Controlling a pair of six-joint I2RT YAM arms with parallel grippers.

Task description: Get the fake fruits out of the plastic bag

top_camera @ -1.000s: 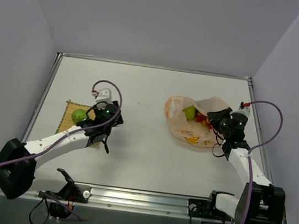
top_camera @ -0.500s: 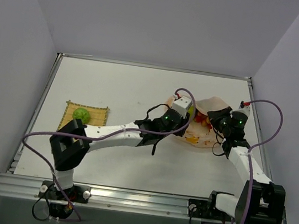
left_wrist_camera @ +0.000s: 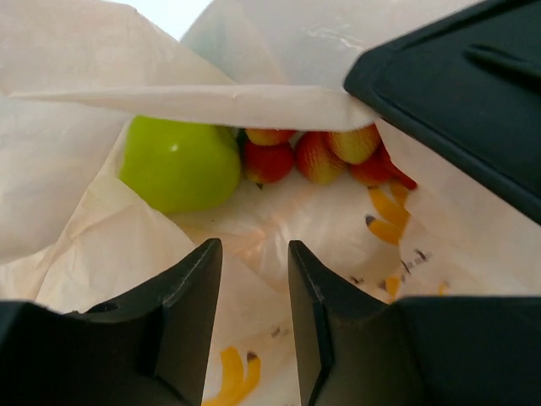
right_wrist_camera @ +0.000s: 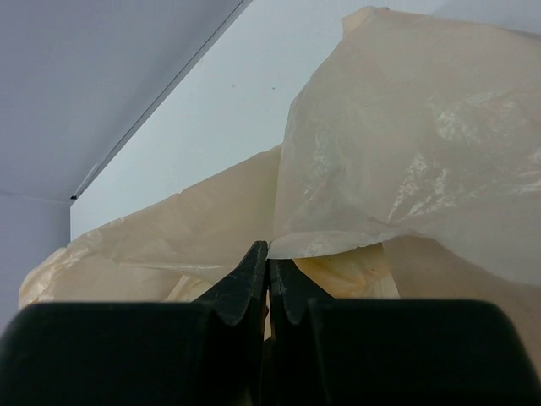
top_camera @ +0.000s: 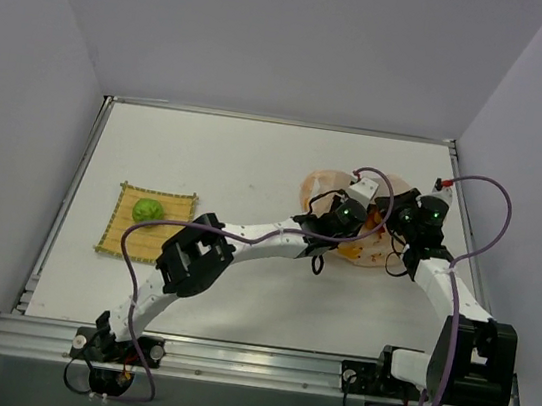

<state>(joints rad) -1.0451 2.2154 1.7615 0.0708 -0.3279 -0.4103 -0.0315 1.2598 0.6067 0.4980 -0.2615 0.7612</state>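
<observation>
Right gripper (right_wrist_camera: 268, 254) pinches the plastic bag (right_wrist_camera: 406, 152) rim. Left gripper (left_wrist_camera: 254, 258), jaws parted and seemingly empty, has green pear (left_wrist_camera: 179, 162) and red berries (left_wrist_camera: 317, 156) just ahead.

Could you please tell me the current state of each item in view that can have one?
plastic bag: mouth held open
green pear: inside bag, ungrasped
red berry bunch: inside bag, ungrasped
green fruit: out, resting on woven mat
left pincer: open, empty, at bag mouth
right pincer: shut on bag edge
</observation>
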